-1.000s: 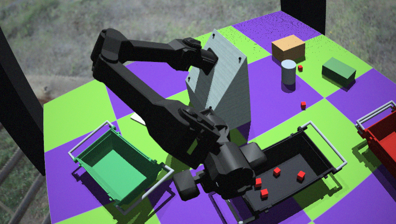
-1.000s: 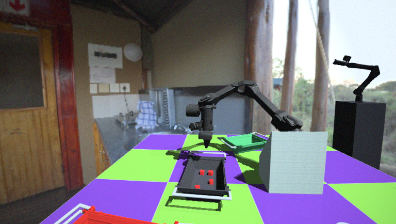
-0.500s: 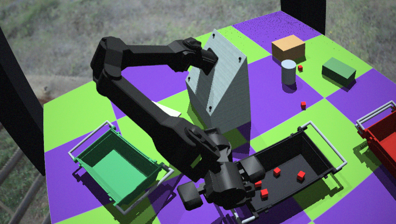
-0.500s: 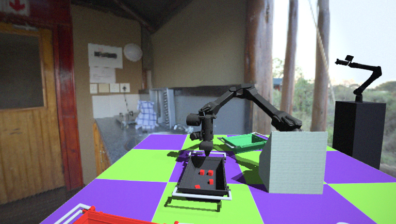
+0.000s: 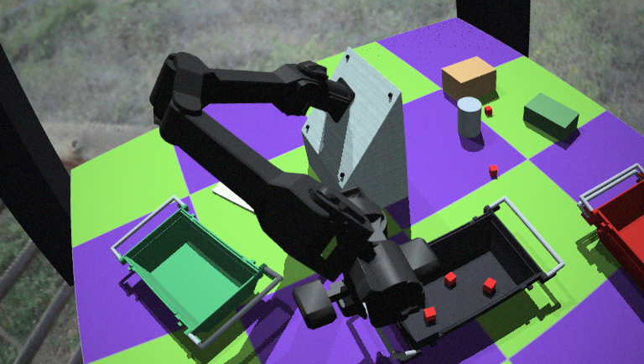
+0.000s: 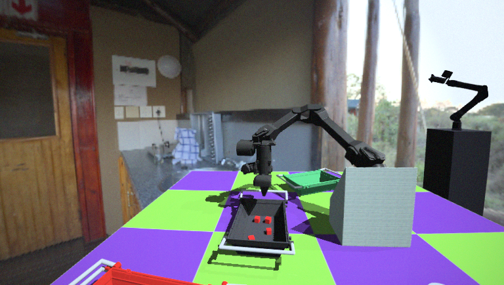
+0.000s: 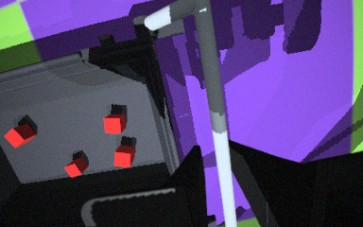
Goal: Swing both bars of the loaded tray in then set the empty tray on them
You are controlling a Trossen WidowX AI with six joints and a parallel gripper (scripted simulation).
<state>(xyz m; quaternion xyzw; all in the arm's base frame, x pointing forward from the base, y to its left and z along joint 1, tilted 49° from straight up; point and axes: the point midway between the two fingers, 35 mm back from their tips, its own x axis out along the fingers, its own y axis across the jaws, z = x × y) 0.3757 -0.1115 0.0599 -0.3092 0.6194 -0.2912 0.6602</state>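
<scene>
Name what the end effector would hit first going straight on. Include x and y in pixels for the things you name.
The near bar (image 5: 382, 336) (image 6: 273, 191) (image 7: 218, 118) of the black tray, likely, between the fingers of the end effector (image 6: 264, 194) (image 7: 212, 148); depth is unclear.

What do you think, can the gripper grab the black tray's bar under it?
Probably yes: the gripper is over that bar, its fingers a little apart, and nothing seems to block the way down.
</scene>
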